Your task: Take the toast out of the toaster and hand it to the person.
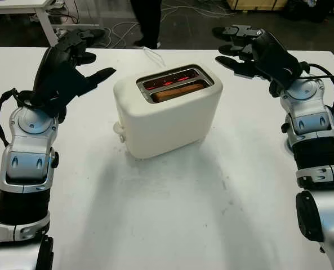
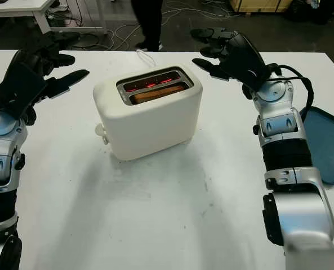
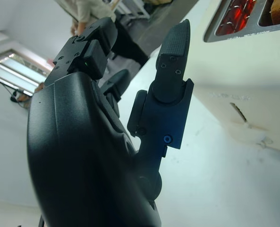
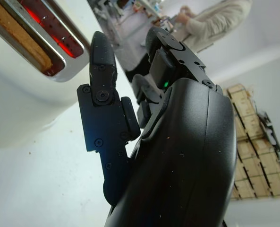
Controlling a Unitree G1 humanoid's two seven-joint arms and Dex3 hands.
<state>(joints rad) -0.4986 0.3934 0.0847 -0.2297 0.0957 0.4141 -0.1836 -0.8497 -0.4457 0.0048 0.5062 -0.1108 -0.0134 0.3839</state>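
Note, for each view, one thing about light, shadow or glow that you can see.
Left eye view: the toaster casts a soft shadow toward the camera on the white table, and its far slot glows red. Right wrist view: that glow sits beside the toast, past the open right hand. Left wrist view: the open left hand stands dark against a bright background.

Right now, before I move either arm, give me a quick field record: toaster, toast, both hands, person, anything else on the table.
toaster: white, mid-table, upright, far slot glowing red
toast: one slice, seated in near slot
left hand: open, left of toaster, apart from it
right hand: open, right of toaster, apart from it
person: standing beyond the table's far edge
blue tray: at the table's right edge
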